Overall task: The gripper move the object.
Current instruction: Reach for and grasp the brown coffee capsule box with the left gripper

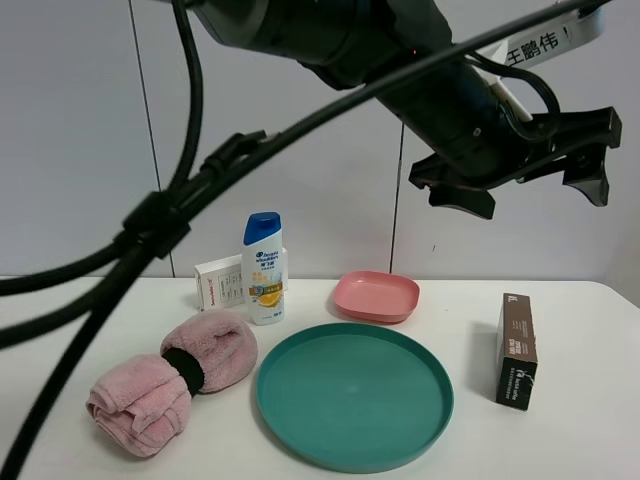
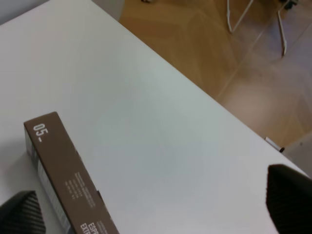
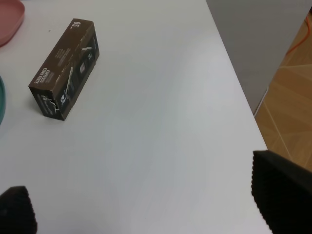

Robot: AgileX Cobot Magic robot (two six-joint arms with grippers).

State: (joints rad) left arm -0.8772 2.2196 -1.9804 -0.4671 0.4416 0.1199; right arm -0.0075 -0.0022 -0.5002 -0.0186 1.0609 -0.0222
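The object, a long dark brown box [image 1: 516, 348] with white lettering, lies on the white table [image 1: 580, 440] near its right edge, right of the teal plate. It shows in the left wrist view [image 2: 63, 180] and in the right wrist view [image 3: 66, 68]. A black claw [image 1: 520, 180] on a dark arm hangs open, high above the box; it is my left arm. My left gripper [image 2: 155, 202] is open and empty above the table beside the box. My right gripper [image 3: 150, 195] is open and empty, farther from the box.
A large teal plate [image 1: 355, 395] lies at the centre front, a pink dish [image 1: 376, 295] behind it. A shampoo bottle [image 1: 264, 268] and a white box with red print [image 1: 218, 282] stand at the back left. A rolled pink towel [image 1: 170, 380] lies front left. Black cables [image 1: 150, 225] hang across the left.
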